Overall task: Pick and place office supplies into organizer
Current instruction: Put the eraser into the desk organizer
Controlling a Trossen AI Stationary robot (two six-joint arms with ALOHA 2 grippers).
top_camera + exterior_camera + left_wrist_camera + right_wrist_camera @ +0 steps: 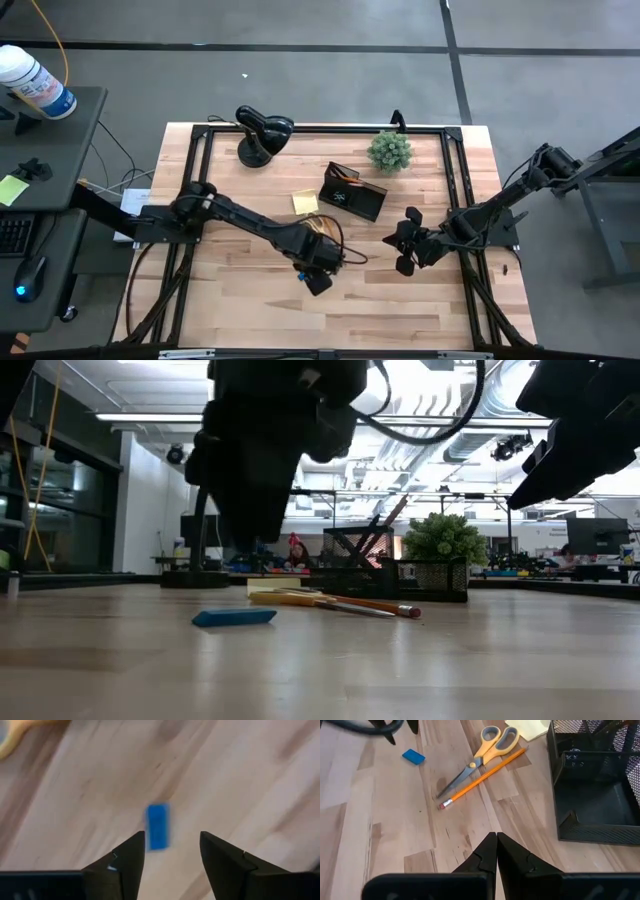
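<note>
A small blue block [158, 826] lies flat on the wooden table, also seen in the low view [234, 617] and the right wrist view [413, 756]. My left gripper [172, 854] hovers above it, pointing down, open, with the block just ahead of its fingertips and untouched; in the high view it is near the table's middle [318, 278]. Orange-handled scissors [480, 755] and an orange pencil [482, 777] lie flat beside a yellow sticky-note pad [305, 201]. The black mesh organizer [352, 190] stands behind them. My right gripper [496, 852] waits shut and empty at the right [405, 245].
A black desk lamp [262, 135] stands at the far left and a small green potted plant [389, 151] at the far edge behind the organizer. Pens stick up from the organizer's back compartment [375, 530]. Bare wood [240, 310] spreads along the table's near side.
</note>
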